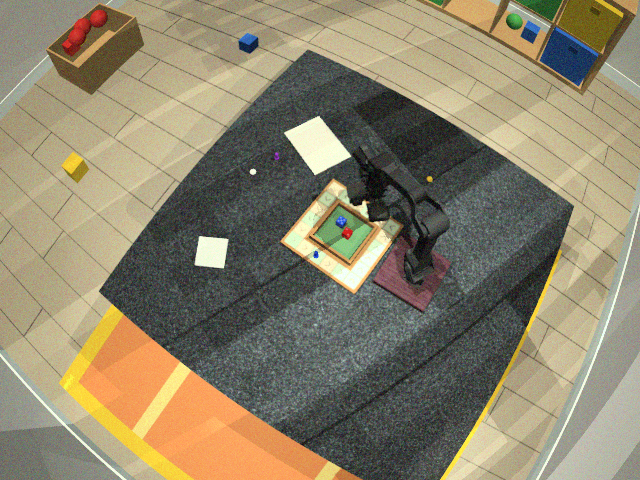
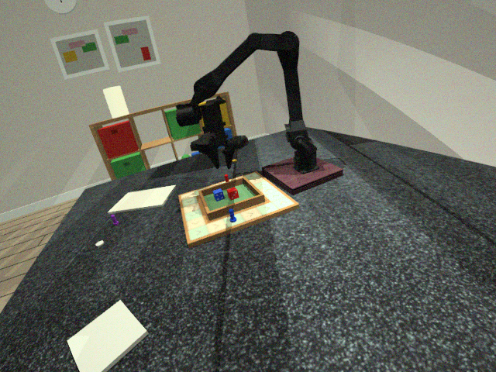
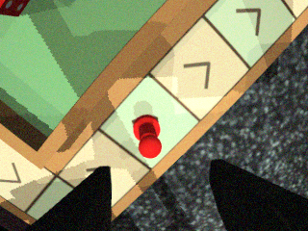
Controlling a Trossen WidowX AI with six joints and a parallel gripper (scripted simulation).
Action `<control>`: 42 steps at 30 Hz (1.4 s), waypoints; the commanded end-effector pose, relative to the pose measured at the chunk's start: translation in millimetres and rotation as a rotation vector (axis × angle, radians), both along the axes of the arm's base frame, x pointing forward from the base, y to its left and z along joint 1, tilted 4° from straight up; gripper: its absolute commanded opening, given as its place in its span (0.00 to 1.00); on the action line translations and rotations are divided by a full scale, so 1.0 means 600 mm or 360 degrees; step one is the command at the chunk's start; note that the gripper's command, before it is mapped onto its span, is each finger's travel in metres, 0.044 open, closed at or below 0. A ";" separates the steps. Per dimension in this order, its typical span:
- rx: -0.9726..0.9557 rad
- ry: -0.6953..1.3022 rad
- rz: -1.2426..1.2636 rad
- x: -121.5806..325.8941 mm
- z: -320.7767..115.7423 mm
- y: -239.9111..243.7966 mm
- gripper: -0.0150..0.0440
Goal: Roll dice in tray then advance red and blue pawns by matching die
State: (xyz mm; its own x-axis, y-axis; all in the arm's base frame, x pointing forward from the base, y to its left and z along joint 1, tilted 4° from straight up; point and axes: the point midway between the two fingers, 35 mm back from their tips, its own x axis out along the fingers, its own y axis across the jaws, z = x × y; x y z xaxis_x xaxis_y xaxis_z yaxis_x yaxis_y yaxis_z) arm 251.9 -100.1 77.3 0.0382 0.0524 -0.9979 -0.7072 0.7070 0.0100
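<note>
On the speckled dark granite-like table top (image 2: 360,260), going left to right in the exterior view: a flat cream slab (image 2: 107,337) at the near corner, a small white disc (image 2: 99,242), a purple pawn (image 2: 114,219) and a second cream sheet (image 2: 142,198). Then comes the square game board (image 2: 276,207), wood-edged, its pale green and cream squares marked with arrows. At its middle sits the wooden-walled tray (image 2: 211,209) with a green felt-like floor, holding 2 cubes with white pips: the blue die (image 2: 218,194) left, the red die (image 2: 232,193) right, just beside each other.

The blue pawn (image 2: 232,215) stands upright on the near track, outside the tray wall. The red pawn (image 2: 226,177), round-headed, stands on a pale green square of the far track, beside the tray's far wall.

The black gripper (image 2: 222,161) hangs above the red pawn, apart from it, its fingers partly spread with nothing between them; in the wrist view the 2 dark fingertips frame bare table and board edge below the pawn (image 3: 148,137). Right of the board, the arm's base stands on a maroon plate (image 2: 320,176).
</note>
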 end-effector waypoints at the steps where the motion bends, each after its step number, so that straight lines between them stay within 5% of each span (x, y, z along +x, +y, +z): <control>1: -0.0003 0.0015 0.0012 -0.004 -0.011 0.000 0.59; 29: -0.0002 0.0015 0.0012 -0.002 -0.079 0.005 0.59; 34: -0.0002 0.0015 0.0012 -0.002 -0.079 0.005 0.37; 42: -0.0002 0.0015 0.0012 -0.002 -0.079 0.005 0.28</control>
State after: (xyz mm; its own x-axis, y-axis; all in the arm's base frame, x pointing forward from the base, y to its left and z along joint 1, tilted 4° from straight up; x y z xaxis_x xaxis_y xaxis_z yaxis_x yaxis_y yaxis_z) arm 252.0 -97.1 31.5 0.0333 0.0546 -0.9980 -0.7148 0.6992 0.0144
